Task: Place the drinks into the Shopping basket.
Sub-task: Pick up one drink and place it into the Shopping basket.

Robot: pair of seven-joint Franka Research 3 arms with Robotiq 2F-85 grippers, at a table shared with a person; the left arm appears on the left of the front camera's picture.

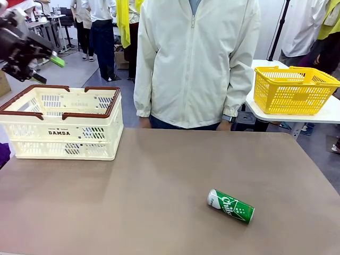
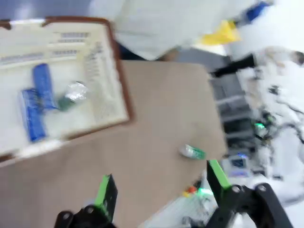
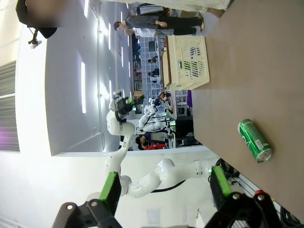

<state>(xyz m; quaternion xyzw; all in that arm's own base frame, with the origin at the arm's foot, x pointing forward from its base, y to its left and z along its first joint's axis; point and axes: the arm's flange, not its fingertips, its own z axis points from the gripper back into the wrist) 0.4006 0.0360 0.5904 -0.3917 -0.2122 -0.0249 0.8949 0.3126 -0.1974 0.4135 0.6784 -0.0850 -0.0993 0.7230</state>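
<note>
Count: 2 green cans, 2 blue cans, 1 Shopping basket, 2 tools.

Green can no. 1 [image 1: 230, 205] lies on its side on the tabletop [image 1: 133, 212], right of centre & well apart from the Shopping basket [image 1: 59, 133]. It's green w/ white script & silver ends.

L wrist view looks down into the basket. Blue can A [image 2: 42, 85] & blue can B [image 2: 32, 116] lie on its floor, w/ green can no. 2 [image 2: 71, 95] just beside them, silver end showing. That view is motion-blurred: print unreadable, can't tell if the cans touch.

Basket is cream & slotted, w/ dark brown rim & handles & "DAMDA" on its side. It sits at the tabletop's far left. In front view its walls hide the contents.

L tool [image 1: 48, 69] hangs above the basket's far-left corner, jaws wide, nothing btwn them. R tool [image 3: 165, 187] is also wide & empty.

A person in a pale jacket [image 1: 194, 64] stands at the far edge, head cut off by the frame.
</note>
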